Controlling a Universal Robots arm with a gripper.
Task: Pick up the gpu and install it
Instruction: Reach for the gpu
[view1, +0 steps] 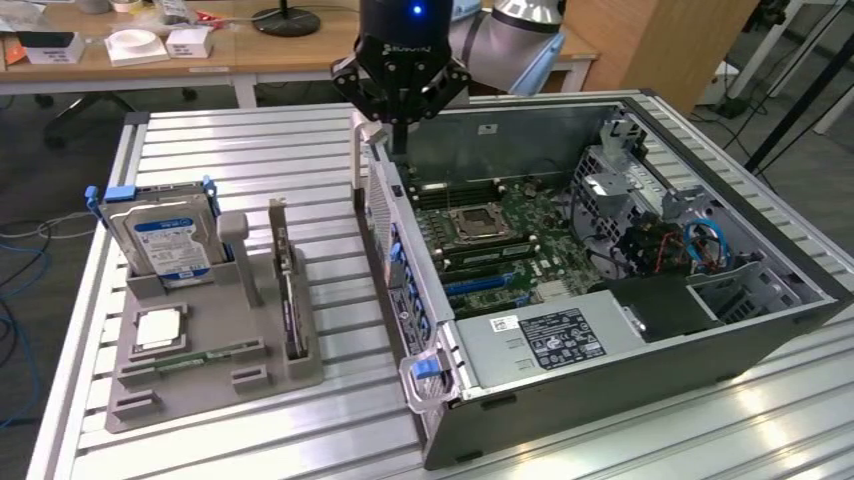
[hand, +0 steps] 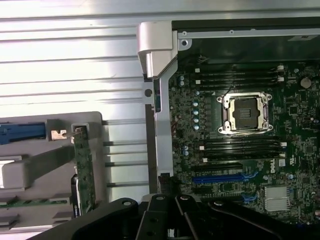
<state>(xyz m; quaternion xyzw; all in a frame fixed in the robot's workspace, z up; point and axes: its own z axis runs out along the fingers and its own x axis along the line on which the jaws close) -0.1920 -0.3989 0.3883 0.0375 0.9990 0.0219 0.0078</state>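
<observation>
The gpu (view1: 288, 292) stands on edge in a slot of the grey holder (view1: 200, 385) on the table, a thin green card with a silver bracket at its far end. The wrist view shows the gpu (hand: 84, 172) as a narrow green strip beside the case wall. My gripper (view1: 398, 135) hangs shut above the rear corner of the open computer case (view1: 641, 340), with nothing between its fingers. It is well apart from the gpu, toward the exterior view's right of it. My gripper (hand: 172, 222) shows as black linkages over the motherboard (hand: 240, 130).
A silver hard drive (view1: 160, 240) with a blue-white label stands in the holder beside the gpu. A chip (view1: 158, 328) and a memory stick (view1: 200, 357) lie in front. Blue slots (hand: 220, 178) and an open CPU socket (hand: 246, 112) sit on the board. Desks stand behind.
</observation>
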